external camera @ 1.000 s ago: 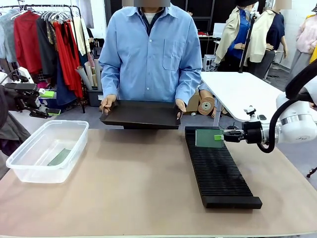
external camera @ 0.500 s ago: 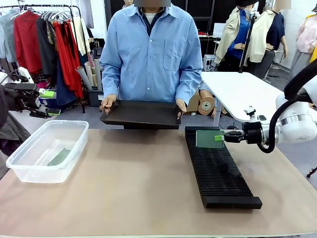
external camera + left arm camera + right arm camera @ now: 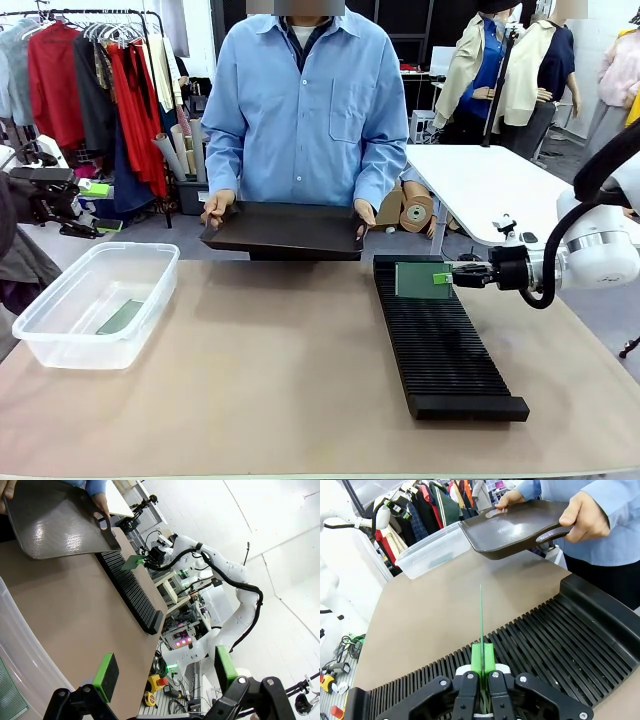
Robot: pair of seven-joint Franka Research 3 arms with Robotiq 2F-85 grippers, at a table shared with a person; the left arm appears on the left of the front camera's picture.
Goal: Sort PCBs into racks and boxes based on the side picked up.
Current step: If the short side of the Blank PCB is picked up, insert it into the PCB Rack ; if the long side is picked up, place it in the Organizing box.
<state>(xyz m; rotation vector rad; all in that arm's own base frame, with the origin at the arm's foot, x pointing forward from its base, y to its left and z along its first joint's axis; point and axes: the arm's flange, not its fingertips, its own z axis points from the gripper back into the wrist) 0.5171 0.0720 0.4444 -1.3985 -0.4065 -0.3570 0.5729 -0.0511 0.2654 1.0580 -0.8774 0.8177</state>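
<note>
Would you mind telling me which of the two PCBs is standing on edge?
The PCB over the rack's far end, clamped upright in the right end effector; the other PCB lies flat in the box.

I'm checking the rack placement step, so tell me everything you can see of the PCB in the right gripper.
The PCB is a thin, flat green rectangular board, held upright on edge, seen edge-on as a narrow line in the right wrist view. The right gripper is shut on its edge, green pads pressed to both faces. It stands over the far end of the black slotted rack, parallel to the slots. Whether its lower edge already sits in a slot cannot be told.
</note>
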